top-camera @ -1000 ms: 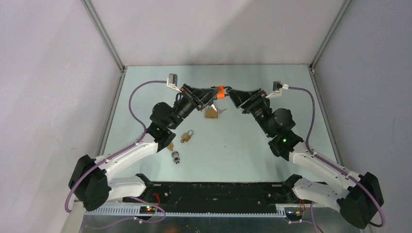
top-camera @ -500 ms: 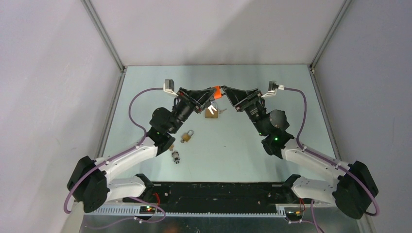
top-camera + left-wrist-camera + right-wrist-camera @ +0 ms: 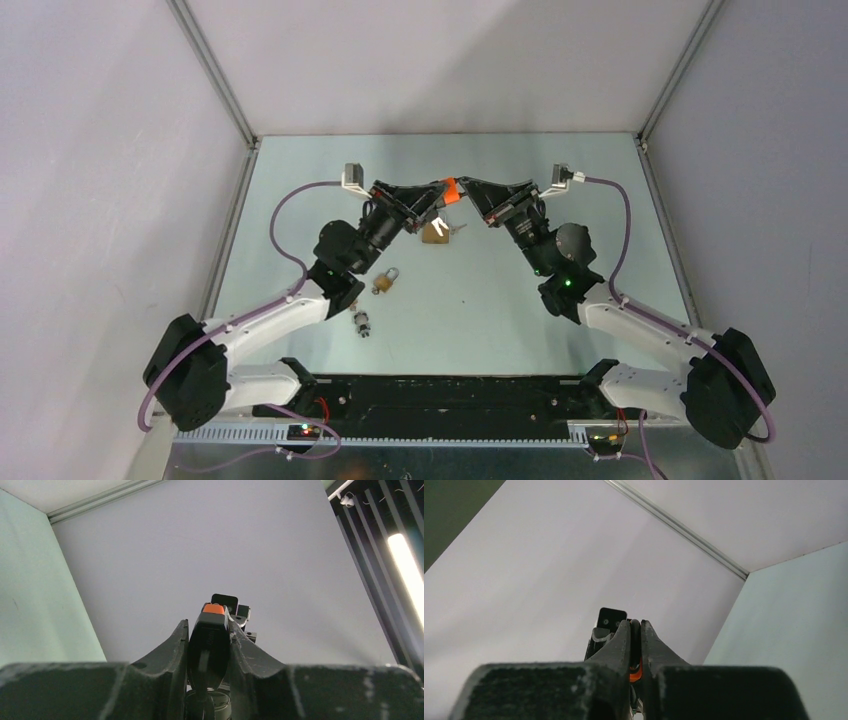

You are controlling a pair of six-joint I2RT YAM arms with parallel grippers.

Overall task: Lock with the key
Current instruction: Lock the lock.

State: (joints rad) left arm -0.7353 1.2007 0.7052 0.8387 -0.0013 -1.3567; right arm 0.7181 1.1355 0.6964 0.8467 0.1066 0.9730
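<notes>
Your left tool (image 3: 207,628) clamps the black-and-orange lock (image 3: 451,190) aloft, upper centre, so your right tool (image 3: 635,624), pinched narrow on the apparent key (image 3: 635,641), can turn it.

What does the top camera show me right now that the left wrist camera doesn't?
Top only: the table with a brass padlock and keys, a smaller padlock and a small metal piece lying on it. Left wrist only: close up, the fingers pressing both sides of the black body. Both: the orange-capped lock held up in the left gripper.
</notes>
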